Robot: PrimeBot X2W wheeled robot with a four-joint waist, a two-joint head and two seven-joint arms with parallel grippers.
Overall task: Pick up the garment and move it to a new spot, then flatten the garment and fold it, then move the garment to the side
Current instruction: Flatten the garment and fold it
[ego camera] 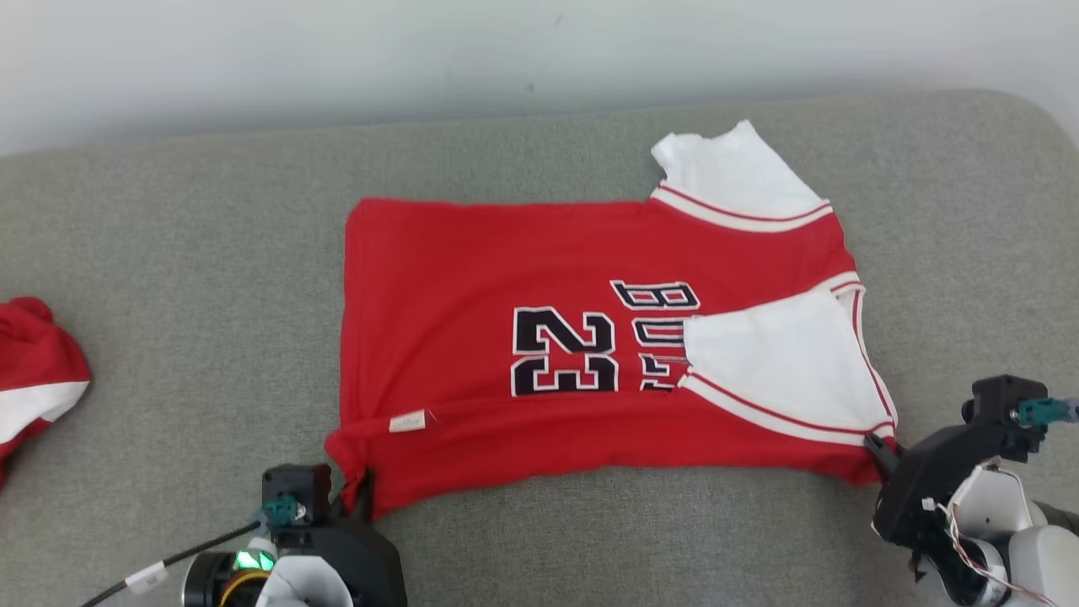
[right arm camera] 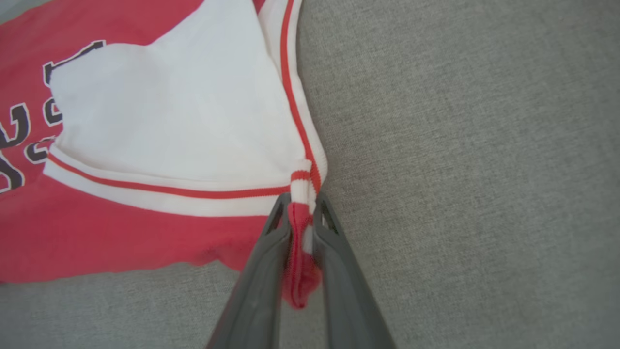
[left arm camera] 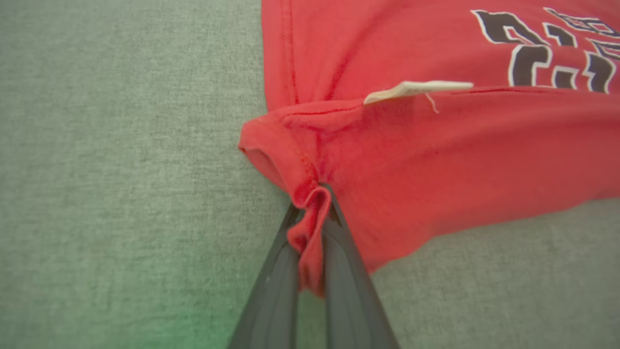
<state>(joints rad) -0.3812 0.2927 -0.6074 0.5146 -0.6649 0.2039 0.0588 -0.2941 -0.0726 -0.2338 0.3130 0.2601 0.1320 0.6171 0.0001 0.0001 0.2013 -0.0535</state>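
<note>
At the far left edge of the head view, a second red-and-white garment [ego camera: 34, 371] lies bunched on the grey upholstered surface [ego camera: 169, 253], well apart from everything else. Further right, the left gripper [ego camera: 361, 491] sits at the near left corner of the red basketball jersey [ego camera: 506, 261]. In the left wrist view its fingers [left arm camera: 271, 291] are closed tight on a pinch of red hem, which bunches up between them. The jersey lies spread across the middle of the surface, hem to the left and shoulders to the right, with its near edge turned over in a long fold. A small white label [ego camera: 407, 421] lies along that fold, near the left gripper; its print is too small to read. A black, white-edged "23" [ego camera: 563, 351] marks the chest. The letters beside it begin "BU", and the rest are partly covered by a white sleeve [ego camera: 775, 362] folded onto the front. Another white sleeve [ego camera: 733, 173] juts out at the far right corner. The right gripper [ego camera: 878, 448] is clamped on the near right corner, with red-and-white trim pinched between its fingers [right arm camera: 261, 281].
</note>
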